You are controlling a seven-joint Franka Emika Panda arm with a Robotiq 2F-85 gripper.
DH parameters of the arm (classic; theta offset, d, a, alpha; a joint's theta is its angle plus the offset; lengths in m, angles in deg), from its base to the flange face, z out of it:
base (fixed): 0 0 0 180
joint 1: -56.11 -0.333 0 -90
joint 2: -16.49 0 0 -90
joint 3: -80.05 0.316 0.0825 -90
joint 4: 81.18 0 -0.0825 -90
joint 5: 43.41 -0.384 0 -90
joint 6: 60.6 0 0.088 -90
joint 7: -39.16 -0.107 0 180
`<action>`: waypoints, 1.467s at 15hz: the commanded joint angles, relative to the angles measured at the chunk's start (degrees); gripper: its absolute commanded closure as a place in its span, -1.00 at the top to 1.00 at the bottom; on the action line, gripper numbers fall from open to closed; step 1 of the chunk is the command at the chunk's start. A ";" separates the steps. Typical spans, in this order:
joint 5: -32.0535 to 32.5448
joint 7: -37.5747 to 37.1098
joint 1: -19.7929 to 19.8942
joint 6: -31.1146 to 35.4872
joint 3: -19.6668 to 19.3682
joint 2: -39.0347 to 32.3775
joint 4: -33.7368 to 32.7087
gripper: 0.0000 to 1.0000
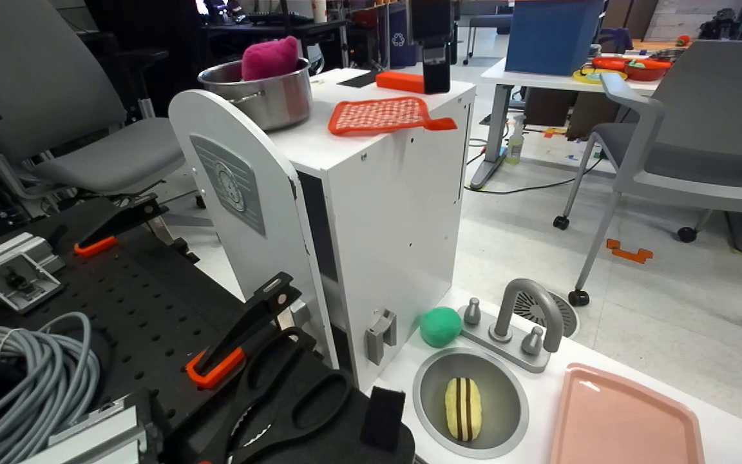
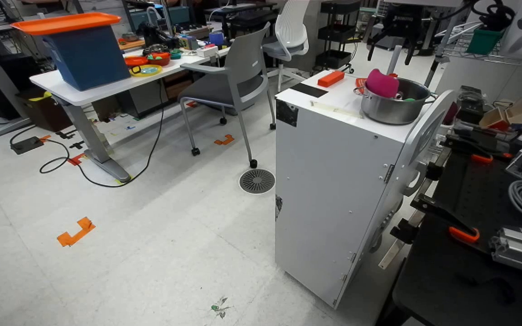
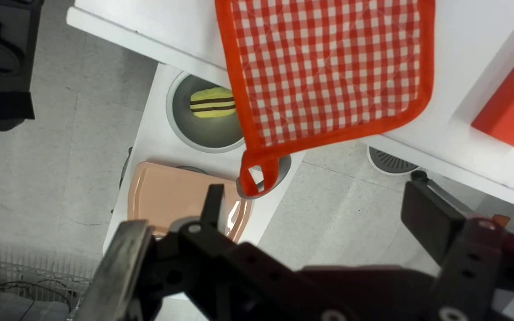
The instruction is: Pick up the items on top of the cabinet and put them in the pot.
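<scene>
The magenta lump (image 1: 272,58) rests in the steel pot (image 1: 274,102) on the white cabinet (image 1: 397,212). A bit of green (image 2: 408,99) shows inside the pot in an exterior view. The orange-red checked square (image 3: 328,67) lies flat on the cabinet top, its corner loop (image 3: 259,174) jutting past the edge. My gripper (image 3: 312,189) is open, with nothing between its fingers; in the wrist view the loop appears near the left finger (image 3: 213,200). An exterior view has the gripper (image 2: 389,58) raised above cabinet-top height, apart from the pot.
An orange block (image 1: 400,82) sits on the cabinet top beyond the square. The panel (image 1: 242,174) with a rounded top rises beside the pot. Below stand a faucet (image 1: 525,303), a green ball (image 1: 440,327), a basin (image 1: 513,412) holding a yellow striped piece, and a pink tray (image 1: 628,419).
</scene>
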 commanded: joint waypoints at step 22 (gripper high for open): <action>-4.84 1.37 3.23 -2.20 0.97 0.21 1.84 0.92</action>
